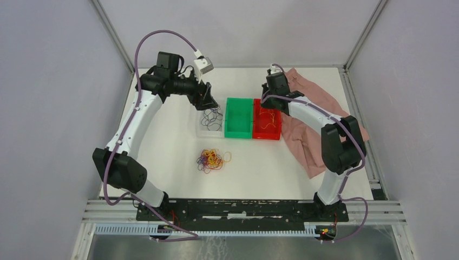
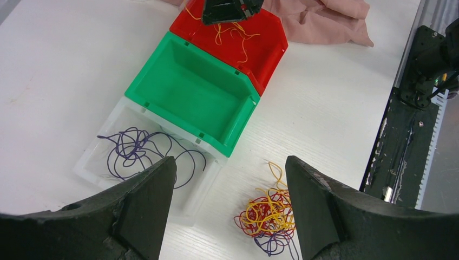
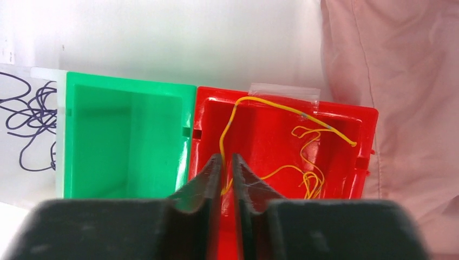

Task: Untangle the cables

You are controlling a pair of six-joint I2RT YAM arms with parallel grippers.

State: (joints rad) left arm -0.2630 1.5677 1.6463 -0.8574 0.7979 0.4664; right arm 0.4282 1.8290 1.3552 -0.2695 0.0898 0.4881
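Top external: white table (image 1: 162, 141), grey walls (image 1: 54, 81), curly tangled cables (image 1: 212, 159) heaped centrally; left gripper (image 2: 230, 162) agape, right gripper (image 3: 226, 160) nearly closed, grip unclear.

No legible text — none anywhere

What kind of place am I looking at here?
Probably a robotics lab test cell: a left arm and right arm bolted to a base plate, grey walls around a white table.
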